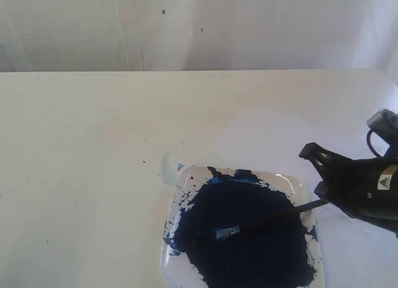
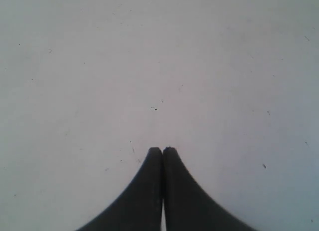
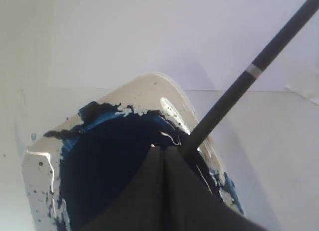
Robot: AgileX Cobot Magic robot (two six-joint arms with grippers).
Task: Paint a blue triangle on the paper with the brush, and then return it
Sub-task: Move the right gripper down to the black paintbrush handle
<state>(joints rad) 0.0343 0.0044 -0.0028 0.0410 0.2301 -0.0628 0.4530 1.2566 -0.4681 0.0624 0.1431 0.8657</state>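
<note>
**A:** First entry, the brush. Location and lie?

**B:** The brush (image 1: 267, 219) lies across the paint dish (image 1: 283, 179). Its stained tip sits in the dark-blue pool (image 1: 242, 257), near its left side. In the exterior view the long axis runs from the tip up and rightward, over the dish's right rim, until the handle end meets the right hand (image 3: 163, 150).

**A:** Condition of that hand?

**B:** Its fingers are pressed together along one thin seam. In the right wrist view the handle passes just beside them and disappears under one finger, not through the seam. I judge it unclamped, though I cannot tell whether they touch.

**A:** The paper?

**B:** The paper (image 1: 273, 135) is a pale sheet on the tabletop (image 1: 81, 145), beyond the dish, with faint edges. No blue triangle shows on it.

**A:** The other hand?

**B:** The left hand (image 2: 162, 150) is closed too, over bare tabletop. It is absent from the exterior view and no task item is near it.

**A:** What does the coming move turn on?

**B:** Probably the right arm, which is much nearer. The handle points straight at it, so the fingers would need to part and straddle that axis before any lift.
</note>
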